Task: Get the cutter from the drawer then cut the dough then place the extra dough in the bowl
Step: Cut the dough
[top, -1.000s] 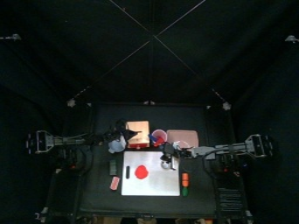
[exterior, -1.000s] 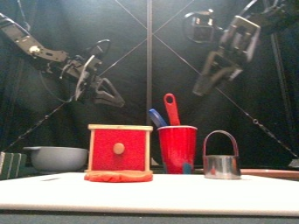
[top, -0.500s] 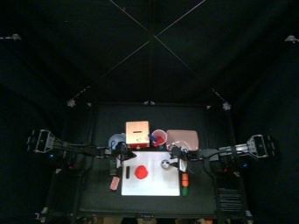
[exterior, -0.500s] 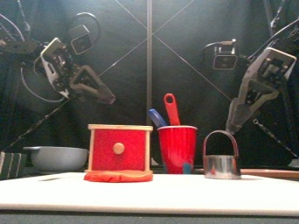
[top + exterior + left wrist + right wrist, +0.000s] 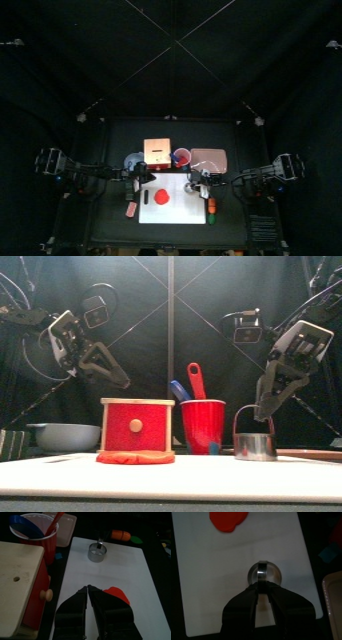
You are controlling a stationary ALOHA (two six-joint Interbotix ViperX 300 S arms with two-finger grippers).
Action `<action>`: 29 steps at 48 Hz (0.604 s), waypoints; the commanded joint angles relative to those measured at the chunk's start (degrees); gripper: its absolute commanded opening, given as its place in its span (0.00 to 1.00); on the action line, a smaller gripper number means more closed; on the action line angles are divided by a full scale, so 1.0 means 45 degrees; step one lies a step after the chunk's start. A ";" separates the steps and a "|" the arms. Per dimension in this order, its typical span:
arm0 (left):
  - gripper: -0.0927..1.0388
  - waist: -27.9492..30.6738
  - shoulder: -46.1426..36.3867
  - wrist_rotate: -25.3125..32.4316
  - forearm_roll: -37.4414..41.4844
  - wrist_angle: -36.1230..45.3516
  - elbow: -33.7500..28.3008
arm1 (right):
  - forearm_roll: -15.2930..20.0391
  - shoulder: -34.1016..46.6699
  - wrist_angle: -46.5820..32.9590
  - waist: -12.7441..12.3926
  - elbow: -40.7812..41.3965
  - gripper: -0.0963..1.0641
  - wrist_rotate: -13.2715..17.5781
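Observation:
The round metal cutter [image 5: 253,442] stands on the white cutting board [image 5: 178,212], right of the red cup [image 5: 203,426]. My right gripper [image 5: 264,585] hangs right over the cutter [image 5: 264,572], its jaws a narrow gap apart at the wire handle. The flat red dough [image 5: 159,197] lies on the board's left part, in front of the wooden box [image 5: 138,428], whose red drawer front is shut. My left gripper [image 5: 89,588] is shut and empty, held above the board near the dough [image 5: 117,594]. The blue-grey bowl [image 5: 64,436] sits at the left.
The red cup [image 5: 39,534] holds a blue and a red toy knife. A pink tray [image 5: 209,157] lies behind the board on the right. Small toy foods [image 5: 211,207] sit by the board's right edge, and a dark green sushi roll [image 5: 11,444] lies at the far left.
Both arms have swung in and come down over the board. The right gripper dropped from high up to the cutter's handle. The left gripper has moved little in the last half second.

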 commanded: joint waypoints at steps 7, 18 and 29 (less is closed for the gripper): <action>0.56 -0.0020 -0.0078 0.0000 0.0000 -0.0117 0.0098 | -0.0625 -0.0020 0.0313 0.0000 -0.1641 0.60 -0.0059; 0.56 -0.0039 -0.0254 -0.0020 0.0000 -0.0117 0.0527 | -0.1465 0.2070 0.0391 0.0313 -0.4180 0.60 -0.0195; 0.56 -0.0078 -0.0859 -0.0020 0.0000 -0.0117 0.0996 | -0.1738 0.3438 0.0488 0.0937 -0.5840 0.60 -0.0137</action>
